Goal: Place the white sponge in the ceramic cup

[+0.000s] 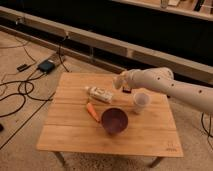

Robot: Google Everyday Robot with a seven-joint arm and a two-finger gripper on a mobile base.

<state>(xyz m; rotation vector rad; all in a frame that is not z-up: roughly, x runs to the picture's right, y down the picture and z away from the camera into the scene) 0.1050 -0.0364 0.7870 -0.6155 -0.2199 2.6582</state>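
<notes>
Gripper [122, 80] shut, no white sponge seen in it, up-left of ceramic cup [141, 101], not above it. Risk: off-centre release, sponge snags rim, tips cup or bounces toward purple bowl [115, 120].

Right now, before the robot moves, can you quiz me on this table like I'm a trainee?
1. True or false: the end effector hovers over the table's far side, left of the ceramic cup in the picture.
2. What lies between the white tube and the purple bowl? A) orange object B) spoon C) banana
3. What is the pale lump at the end effector?
Key: 1 true; 2 A; 3 part of the robot's arm.
</notes>
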